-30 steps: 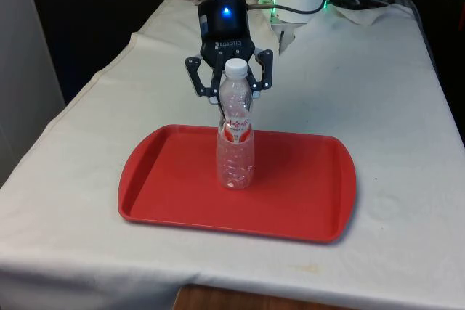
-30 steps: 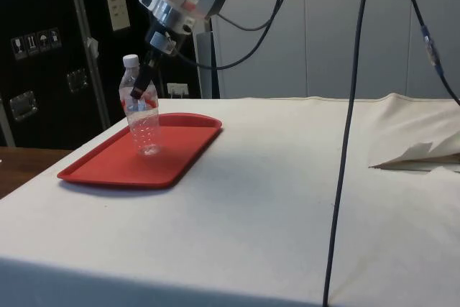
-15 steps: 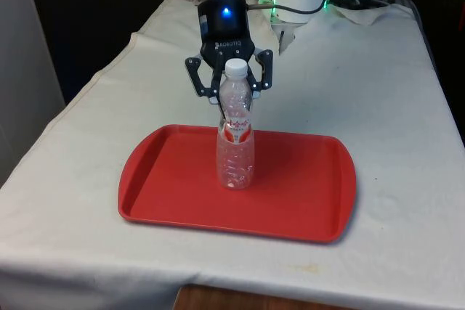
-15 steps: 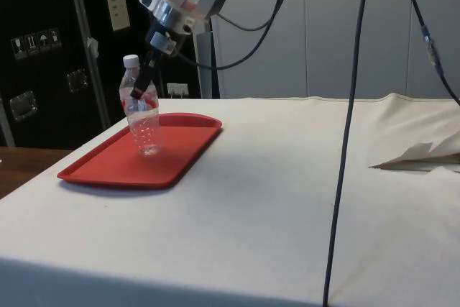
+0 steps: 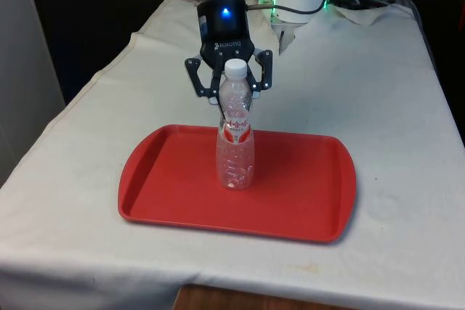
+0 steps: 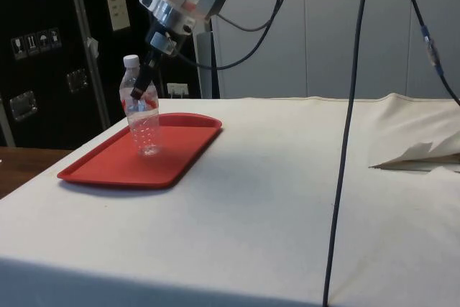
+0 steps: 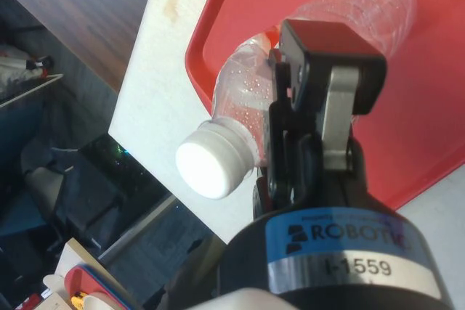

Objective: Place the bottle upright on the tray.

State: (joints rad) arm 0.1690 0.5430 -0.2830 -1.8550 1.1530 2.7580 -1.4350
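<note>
The worktop (image 5: 378,107) was covered with a white cloth that hung over its edges, with black curtains at the far end and dark cabinets along one side. A red rectangular plastic tray (image 5: 305,194) with rounded corners lay near the worktop's near edge, its long sides running parallel to that edge.

A clear plastic bottle (image 5: 235,152) with a white screw cap and a red label band stood upright on the tray, base resting on the tray floor a little towards the front view's left of the tray's middle. In the side view the bottle (image 6: 141,109) stood straight on the tray (image 6: 108,167), cap uppermost.

The white arm reached forward from the far end of the worktop, with its wrist tilted so that the black two-finger hand (image 5: 231,107) pointed down and towards the near edge. In the side view the hand (image 6: 144,84) came in at a slant from above and behind the bottle. The linkages were spread to either side of the cap in the front view, while the fingertips met the bottle's upper part, just below the neck and above the label. In the wrist view one finger (image 7: 323,70) lay pressed against the bottle's shoulder (image 7: 247,92), the plastic touching the pad; the hand was closed on the bottle at that height, gripping it while it stood on the tray (image 7: 436,107).
</note>
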